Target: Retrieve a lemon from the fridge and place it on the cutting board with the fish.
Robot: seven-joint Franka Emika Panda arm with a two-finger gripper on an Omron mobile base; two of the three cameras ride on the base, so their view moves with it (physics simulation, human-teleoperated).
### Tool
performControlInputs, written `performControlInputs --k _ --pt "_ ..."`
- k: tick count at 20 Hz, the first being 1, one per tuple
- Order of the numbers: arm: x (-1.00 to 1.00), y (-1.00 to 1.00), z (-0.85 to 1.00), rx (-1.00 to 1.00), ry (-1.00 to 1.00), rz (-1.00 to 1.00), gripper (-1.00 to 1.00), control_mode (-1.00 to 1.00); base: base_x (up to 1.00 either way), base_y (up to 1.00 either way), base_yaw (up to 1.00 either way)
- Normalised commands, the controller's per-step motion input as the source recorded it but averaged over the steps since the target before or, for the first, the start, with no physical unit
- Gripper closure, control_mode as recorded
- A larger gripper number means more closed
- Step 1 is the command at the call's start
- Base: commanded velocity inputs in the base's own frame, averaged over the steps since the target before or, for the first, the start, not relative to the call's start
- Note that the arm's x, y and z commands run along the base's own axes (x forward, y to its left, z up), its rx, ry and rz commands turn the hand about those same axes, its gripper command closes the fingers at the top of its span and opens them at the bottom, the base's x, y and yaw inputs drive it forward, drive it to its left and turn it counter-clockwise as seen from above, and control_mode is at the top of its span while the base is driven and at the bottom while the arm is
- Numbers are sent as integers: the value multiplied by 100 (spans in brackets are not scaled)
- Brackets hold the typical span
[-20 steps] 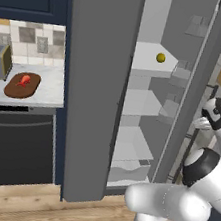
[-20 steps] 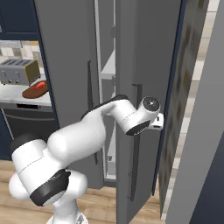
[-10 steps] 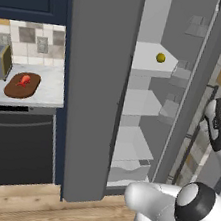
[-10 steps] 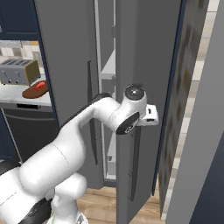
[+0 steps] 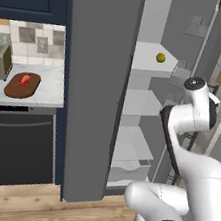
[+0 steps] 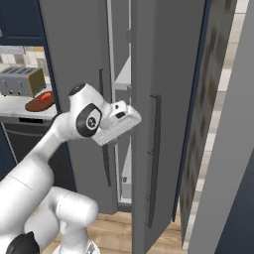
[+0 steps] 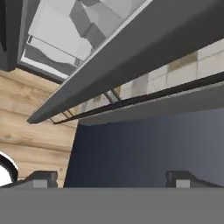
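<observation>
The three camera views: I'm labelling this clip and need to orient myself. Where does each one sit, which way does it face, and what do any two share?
Left base view: behind the arm on its left, facing the open fridge with the lemon on a shelf; the white arm rises at lower right.
Right base view: behind on the right, facing the fridge door's front at an angle; the arm rises from lower left.
Hand view: on the hand, looking down along the open gripper at the door's edge and wood floor.
Both base views share the cutting board, fish and toaster.

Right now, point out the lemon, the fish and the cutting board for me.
lemon [image 5: 161, 58]: left base view, middle of the yellow fruit.
fish [image 5: 24, 80]: left base view, its red-orange body.
cutting board [image 5: 10, 89]: left base view, bare wood beside the fish.
</observation>
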Motion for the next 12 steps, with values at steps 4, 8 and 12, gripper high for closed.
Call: performControlInputs --k 4,8,12 --pt "0 61 0 -55 45 0 -100 -100 0 0 0" --pt "3 52 1 -54 43 8 -100 -100 0 0 0" --pt "23 47 0 -37 46 15 -100 -100 0 0 0"
